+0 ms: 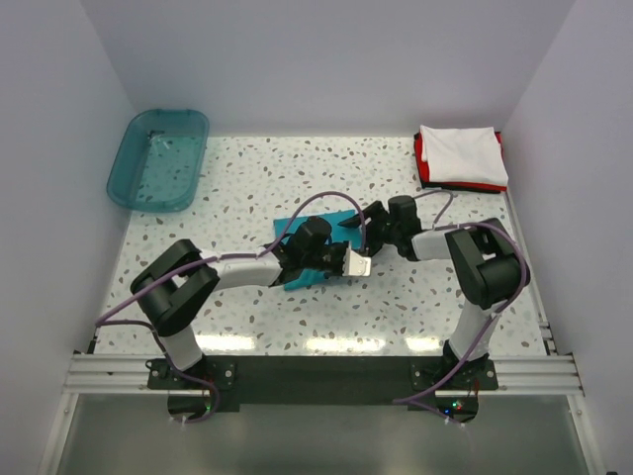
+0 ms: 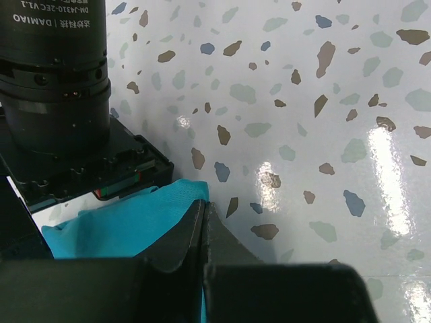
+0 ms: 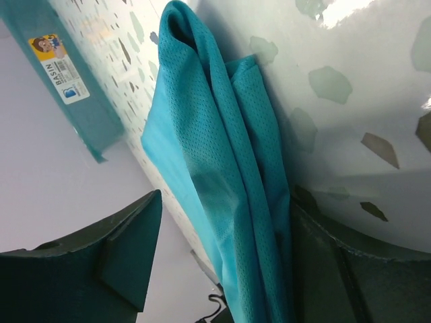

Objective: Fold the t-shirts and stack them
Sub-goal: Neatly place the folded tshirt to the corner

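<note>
Bunched teal-blue t-shirt (image 3: pixel 222 134) between parted claw (image 3: pixel 225 222) fingers on speckled table (image 3: pixel 350 134)

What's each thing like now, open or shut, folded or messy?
teal-blue t-shirt: bunched, half folded
red t-shirt: folded, middle of stack
white t-shirt: folded, on top of it
teal plastic bin: upright, looks empty
left gripper: shut on the teal-blue t-shirt
right gripper: open around the cloth
</note>
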